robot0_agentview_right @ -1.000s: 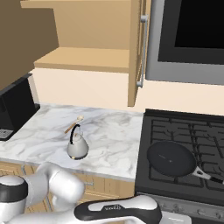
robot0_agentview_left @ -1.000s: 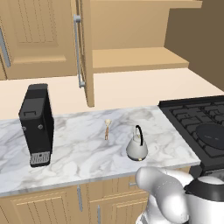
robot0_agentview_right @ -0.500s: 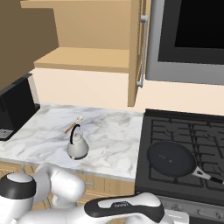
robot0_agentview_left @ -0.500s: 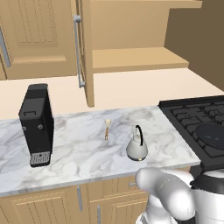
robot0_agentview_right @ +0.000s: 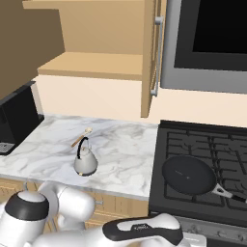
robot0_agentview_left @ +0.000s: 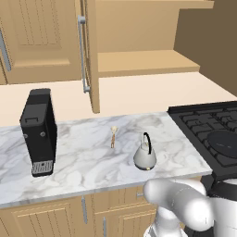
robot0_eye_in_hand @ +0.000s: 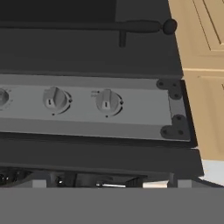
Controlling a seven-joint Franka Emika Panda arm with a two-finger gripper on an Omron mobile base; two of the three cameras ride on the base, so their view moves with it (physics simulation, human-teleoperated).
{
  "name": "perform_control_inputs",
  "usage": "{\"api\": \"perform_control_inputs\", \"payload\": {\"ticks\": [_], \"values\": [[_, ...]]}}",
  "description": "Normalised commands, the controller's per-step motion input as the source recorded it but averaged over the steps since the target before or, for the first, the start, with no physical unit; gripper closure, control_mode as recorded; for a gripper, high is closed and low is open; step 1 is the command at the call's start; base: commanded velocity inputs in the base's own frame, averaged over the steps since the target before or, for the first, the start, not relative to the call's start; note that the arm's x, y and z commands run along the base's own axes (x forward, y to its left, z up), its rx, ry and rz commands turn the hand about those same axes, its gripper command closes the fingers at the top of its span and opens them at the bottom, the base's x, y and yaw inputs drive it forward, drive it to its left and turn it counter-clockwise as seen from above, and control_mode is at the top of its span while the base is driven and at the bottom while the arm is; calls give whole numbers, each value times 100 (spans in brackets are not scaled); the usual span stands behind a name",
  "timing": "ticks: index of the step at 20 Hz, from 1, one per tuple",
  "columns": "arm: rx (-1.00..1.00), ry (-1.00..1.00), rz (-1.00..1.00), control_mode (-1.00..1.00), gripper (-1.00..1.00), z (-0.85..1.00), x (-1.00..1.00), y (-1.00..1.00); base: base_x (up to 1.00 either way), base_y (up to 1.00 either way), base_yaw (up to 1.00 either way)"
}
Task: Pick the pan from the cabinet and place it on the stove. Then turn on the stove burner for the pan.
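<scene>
The black pan (robot0_agentview_right: 189, 174) lies flat on the stove (robot0_agentview_right: 193, 144), on its front left burner, handle pointing to the right; its rim also peeks in at the left base view's edge (robot0_agentview_left: 227, 141). The cabinet (robot0_agentview_left: 139, 62) stands with its door (robot0_agentview_left: 91, 55) swung out, its wooden shelf bare. My arm (robot0_agentview_right: 140, 227) reaches low in front of the range. In the hand view, which is rolled upside down, my gripper (robot0_eye_in_hand: 111, 183) is open with nothing between its tips, facing the grey control panel (robot0_eye_in_hand: 140, 109) and two knobs (robot0_eye_in_hand: 107, 101) (robot0_eye_in_hand: 55, 99).
A silver kettle (robot0_agentview_left: 145, 155) and a small wooden utensil (robot0_agentview_left: 113, 136) sit on the marble counter (robot0_agentview_left: 83, 162); a black coffee machine (robot0_agentview_left: 39, 132) stands at its left. A microwave (robot0_agentview_right: 212, 43) hangs above the range. The oven handle (robot0_eye_in_hand: 87, 26) runs across the hand view's top.
My arm's joints have shifted a little low in front of the stove. The pan, kettle and cabinet door have stayed where they were.
</scene>
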Motion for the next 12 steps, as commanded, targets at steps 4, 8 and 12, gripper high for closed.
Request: {"api": "perform_control_inputs", "payload": {"ticks": [4,8,12], "values": [[0,0,0,-100,-100,-26,12,-7,0,0,0],[0,0,0,-100,-100,-26,12,-7,0,0,0],[0,0,0,-100,-100,-20,14,-6,0,0,0]]}}
